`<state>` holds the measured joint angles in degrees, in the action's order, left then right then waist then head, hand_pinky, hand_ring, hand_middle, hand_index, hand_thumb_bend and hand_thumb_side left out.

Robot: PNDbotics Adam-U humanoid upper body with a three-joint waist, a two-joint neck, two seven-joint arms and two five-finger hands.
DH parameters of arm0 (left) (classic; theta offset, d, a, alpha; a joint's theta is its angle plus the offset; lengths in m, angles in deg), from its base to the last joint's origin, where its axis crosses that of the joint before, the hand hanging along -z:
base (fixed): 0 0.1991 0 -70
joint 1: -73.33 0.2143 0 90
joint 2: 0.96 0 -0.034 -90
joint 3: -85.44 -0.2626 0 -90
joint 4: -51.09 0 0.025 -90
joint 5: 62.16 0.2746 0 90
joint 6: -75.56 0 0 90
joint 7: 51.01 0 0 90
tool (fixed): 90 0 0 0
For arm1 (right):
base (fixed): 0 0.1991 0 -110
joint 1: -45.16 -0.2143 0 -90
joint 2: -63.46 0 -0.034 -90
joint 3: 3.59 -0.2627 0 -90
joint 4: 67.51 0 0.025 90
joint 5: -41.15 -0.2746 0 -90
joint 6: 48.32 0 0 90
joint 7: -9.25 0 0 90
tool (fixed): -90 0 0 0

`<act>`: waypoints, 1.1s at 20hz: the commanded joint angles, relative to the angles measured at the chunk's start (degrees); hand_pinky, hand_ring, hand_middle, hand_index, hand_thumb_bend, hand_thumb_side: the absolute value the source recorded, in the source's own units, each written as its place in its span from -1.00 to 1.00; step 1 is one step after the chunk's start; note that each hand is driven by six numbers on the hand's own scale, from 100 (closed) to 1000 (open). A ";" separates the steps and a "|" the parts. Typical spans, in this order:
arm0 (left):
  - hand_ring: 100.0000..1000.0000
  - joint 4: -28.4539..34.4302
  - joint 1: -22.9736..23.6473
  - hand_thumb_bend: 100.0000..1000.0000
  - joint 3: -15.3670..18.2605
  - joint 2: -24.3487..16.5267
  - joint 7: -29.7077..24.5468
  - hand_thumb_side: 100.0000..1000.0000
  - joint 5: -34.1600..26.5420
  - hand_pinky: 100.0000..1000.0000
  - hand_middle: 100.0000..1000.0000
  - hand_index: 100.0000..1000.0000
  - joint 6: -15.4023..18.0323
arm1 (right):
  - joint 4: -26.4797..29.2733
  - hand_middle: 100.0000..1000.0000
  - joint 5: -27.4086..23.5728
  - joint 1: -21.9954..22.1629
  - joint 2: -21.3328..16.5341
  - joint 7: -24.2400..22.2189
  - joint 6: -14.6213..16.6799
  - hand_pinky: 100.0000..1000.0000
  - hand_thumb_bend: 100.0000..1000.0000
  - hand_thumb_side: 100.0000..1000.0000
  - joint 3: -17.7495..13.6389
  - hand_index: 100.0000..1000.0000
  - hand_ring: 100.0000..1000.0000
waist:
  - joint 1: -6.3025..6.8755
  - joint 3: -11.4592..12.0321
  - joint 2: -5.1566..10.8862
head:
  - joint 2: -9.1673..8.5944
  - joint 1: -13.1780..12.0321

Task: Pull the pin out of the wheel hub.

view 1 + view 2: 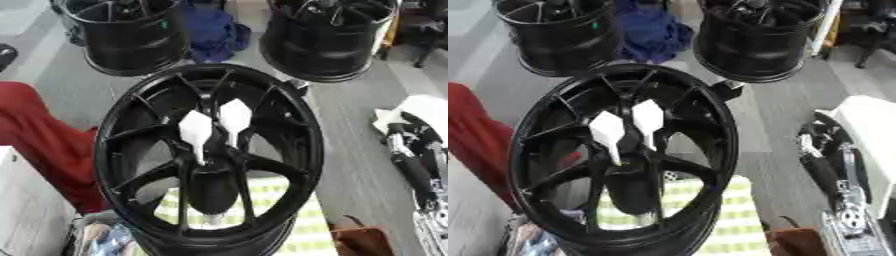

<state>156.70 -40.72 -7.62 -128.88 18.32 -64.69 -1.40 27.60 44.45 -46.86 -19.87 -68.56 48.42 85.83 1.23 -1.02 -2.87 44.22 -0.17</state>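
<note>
Wheel hub (131,150) lying flat, two white pins (196,131) in centre; right hand (833,170) fingers unclear.

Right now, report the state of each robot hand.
Left robot hand: not in view.
Right robot hand: at right edge; open or closed cannot be told.

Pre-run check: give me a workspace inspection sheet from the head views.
Surface: grey floor; a green-checked cloth lies under the wheel.
Job's things: black wheel hub, two white pins standing at its centre.
Clutter: red cloth on the left, blue cloth behind.
Hands: right arm at right edge, hand unclear; left not in view.
Cables: nothing seen.
Surroundings: two more black wheels behind.
</note>
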 commanded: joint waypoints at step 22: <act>-1.00 -19.64 -28.27 -0.25 -27.60 17.18 -31.29 -0.39 15.47 0.41 0.52 0.83 1.03 | -0.07 0.29 0.13 0.09 -1.93 -0.88 0.23 0.35 -1.00 -0.16 0.60 0.71 0.10 | 0.85 -0.44 1.92 | -0.10 0.16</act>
<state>137.77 -67.54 -35.16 -111.51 -12.12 -49.59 -1.70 26.94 44.46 -46.30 -20.51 -69.33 48.58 86.45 2.13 -1.43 -1.73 44.23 0.04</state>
